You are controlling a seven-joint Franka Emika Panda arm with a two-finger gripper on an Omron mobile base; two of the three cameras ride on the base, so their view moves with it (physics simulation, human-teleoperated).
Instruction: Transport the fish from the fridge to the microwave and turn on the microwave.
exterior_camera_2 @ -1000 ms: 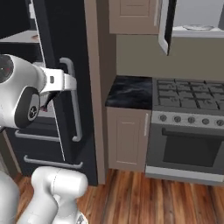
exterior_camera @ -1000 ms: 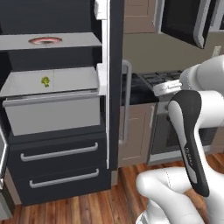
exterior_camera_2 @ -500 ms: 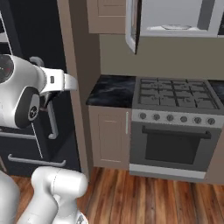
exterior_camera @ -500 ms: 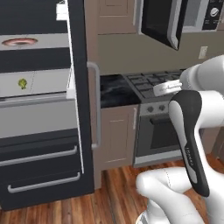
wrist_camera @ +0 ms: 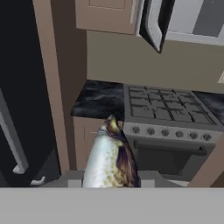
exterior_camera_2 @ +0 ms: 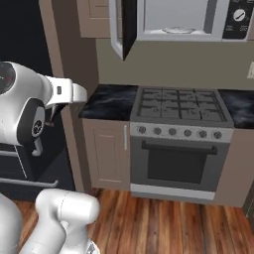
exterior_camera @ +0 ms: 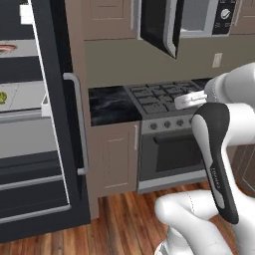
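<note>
gripper: clamped on fish | fish: held upright before stove | microwave: door open, above stove | fridge: open, at left

Silvery fish, brown-backed; black marbled counter; silver stove

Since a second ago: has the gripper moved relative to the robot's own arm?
No. In the left base view the gripper sits at the same spot by the arm; only the kitchen slid left as the base drove.
</note>
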